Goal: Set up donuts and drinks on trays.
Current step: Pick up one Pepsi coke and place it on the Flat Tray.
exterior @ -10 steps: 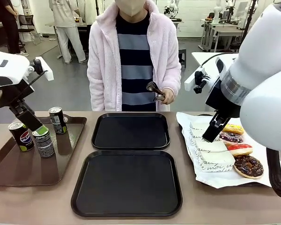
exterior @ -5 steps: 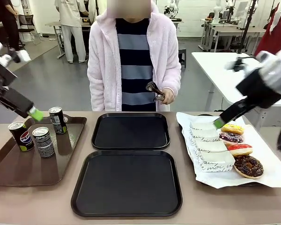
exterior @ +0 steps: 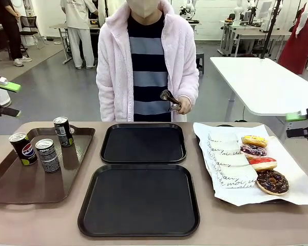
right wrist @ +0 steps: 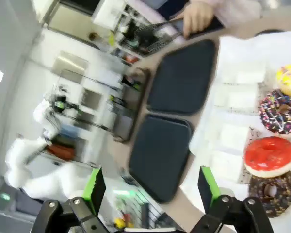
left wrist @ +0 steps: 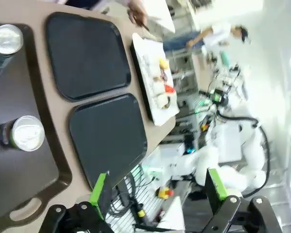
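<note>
- Closest: near tray (exterior: 138, 201) and far tray (exterior: 143, 143), both bare — nothing set up yet.
- Three cans (exterior: 47, 155) stand on the brown tray (exterior: 25, 187), left; four donuts (exterior: 263, 164) lie on white paper (exterior: 297, 190), right.
- Left gripper (exterior: 2, 100) and right gripper (exterior: 300, 124) have swung back from cans and donuts to the table's sides — both wide open, holding nothing, so no pick has begun.
- Beyond the far tray, the person's hand (exterior: 184, 104) holds tongs (exterior: 169, 97).

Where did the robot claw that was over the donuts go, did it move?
Yes. The right gripper has pulled away from the donuts, out to the picture's right edge, past the white paper.
</note>
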Robot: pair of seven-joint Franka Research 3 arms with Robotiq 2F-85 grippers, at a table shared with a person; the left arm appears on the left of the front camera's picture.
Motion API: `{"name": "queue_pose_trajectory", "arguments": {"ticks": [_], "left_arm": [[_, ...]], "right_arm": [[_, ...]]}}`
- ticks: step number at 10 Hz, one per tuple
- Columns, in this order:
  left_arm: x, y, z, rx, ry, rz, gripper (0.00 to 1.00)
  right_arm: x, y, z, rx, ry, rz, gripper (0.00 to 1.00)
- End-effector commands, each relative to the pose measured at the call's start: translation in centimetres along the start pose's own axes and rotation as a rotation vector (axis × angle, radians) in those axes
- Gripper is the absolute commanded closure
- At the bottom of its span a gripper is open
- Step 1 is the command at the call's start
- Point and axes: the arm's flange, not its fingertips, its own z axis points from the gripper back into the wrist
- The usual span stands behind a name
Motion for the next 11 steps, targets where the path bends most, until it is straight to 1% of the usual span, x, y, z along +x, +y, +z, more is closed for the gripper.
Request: {"name": "queue_pose_trajectory", "arguments": {"ticks": [1,3,5,7,8,9,10,11], "left_arm": [[0.8,2.8,2.6,-0.016,-0.059,0.072,0.0],[-0.1,5.1,5.6,-0.058,-0.093,0.115,0.0],[-1.1,6.5,8.6,-0.067,-0.109,0.144,0.0],[-2.4,7.3,11.8,-0.068,-0.152,0.162,0.0],[-3.1,7.6,13.0,-0.049,-0.176,0.177,0.0],[-3.3,7.7,13.6,0.01,-0.193,0.201,0.0],[-2.9,7.3,12.1,-0.062,-0.173,0.192,0.0],[-2.9,7.3,12.1,-0.062,-0.173,0.192,0.0]], "right_arm": [[-0.2,0.1,3.0,0.054,-0.053,-0.028,0.0],[-1.2,0.8,6.3,0.004,-0.027,-0.033,0.0],[-2.1,0.5,8.4,-0.008,-0.008,-0.043,0.0],[-2.9,0.0,9.7,-0.022,-0.017,-0.07,0.0],[-3.0,-0.3,9.9,-0.035,-0.015,-0.082,0.0],[-3.0,-0.4,9.8,-0.04,-0.033,-0.084,0.0],[-2.7,0.4,8.6,-0.101,-0.121,-0.017,0.0],[-3.3,-0.3,10.1,-0.031,-0.038,-0.102,0.0]]}}
